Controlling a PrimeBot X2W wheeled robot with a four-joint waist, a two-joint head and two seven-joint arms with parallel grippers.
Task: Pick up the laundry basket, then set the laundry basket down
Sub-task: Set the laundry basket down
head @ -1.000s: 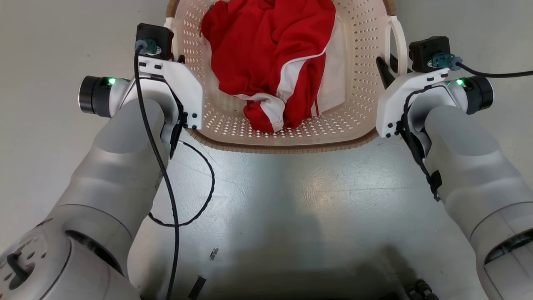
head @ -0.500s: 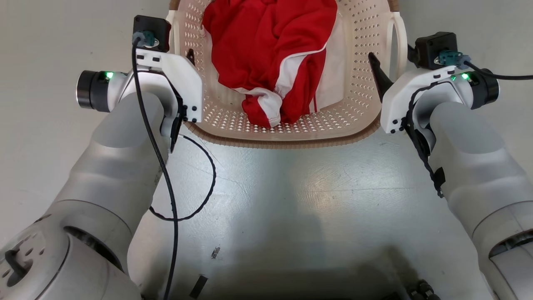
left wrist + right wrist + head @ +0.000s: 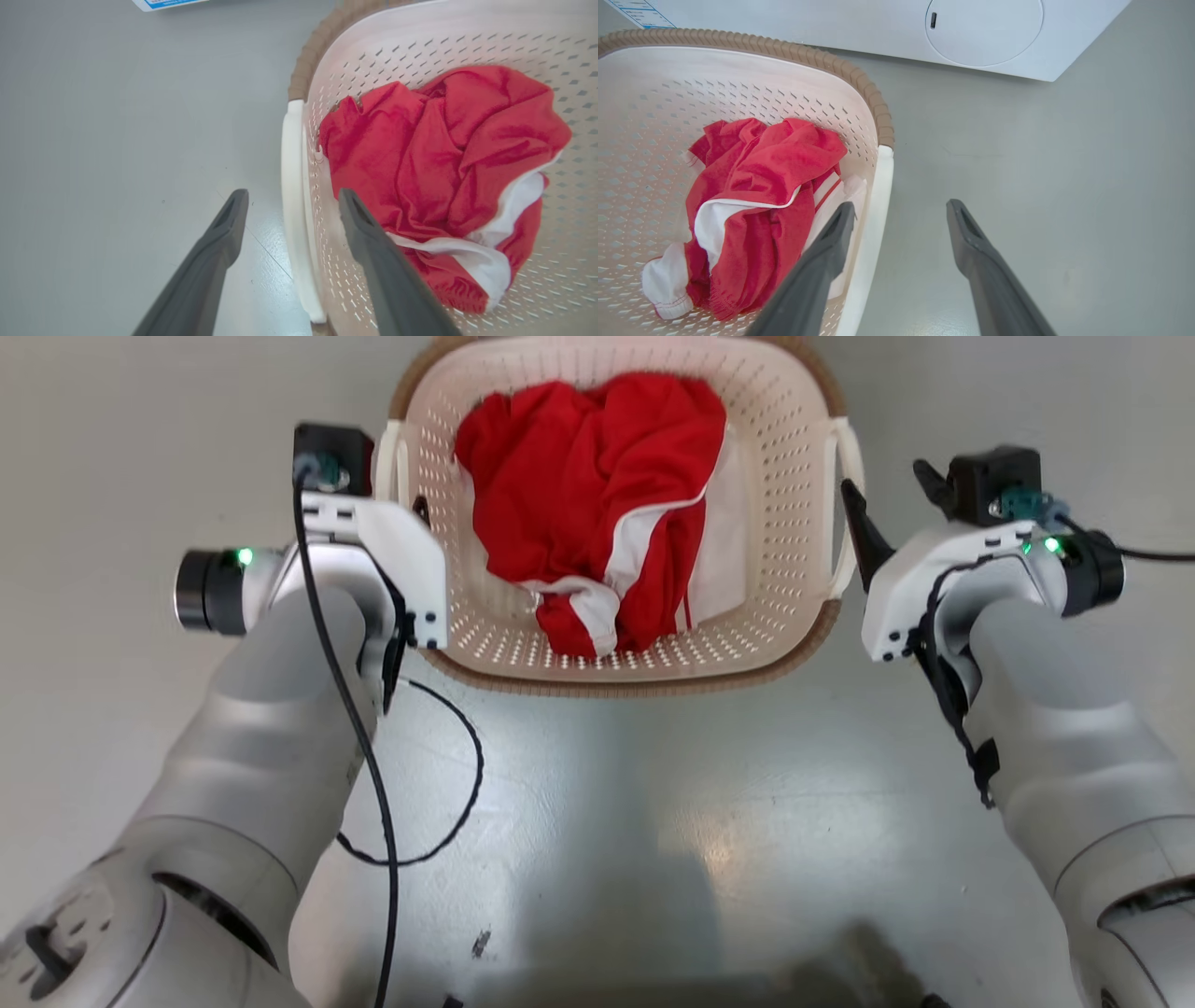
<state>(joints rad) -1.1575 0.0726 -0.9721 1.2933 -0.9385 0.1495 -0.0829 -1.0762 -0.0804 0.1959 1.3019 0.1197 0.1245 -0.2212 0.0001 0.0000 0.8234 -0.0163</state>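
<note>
Laundry basket [image 3: 794,551] on floor [image 3: 653,821]; left tool [image 3: 293,196], right tool [image 3: 901,206] wide open, empty

Scene lit bright and even from above. White glare seen on shiny floor [image 3: 719,845] in head view; soft dark shadow cast along bottom edge. Bright dots seen through holes in laundry basket [image 3: 794,569] wall. In wrist views fingers [image 3: 387,280] slightly blurred, red cloth [image 3: 444,154] shown sharp, colours shown clear and strong
</note>
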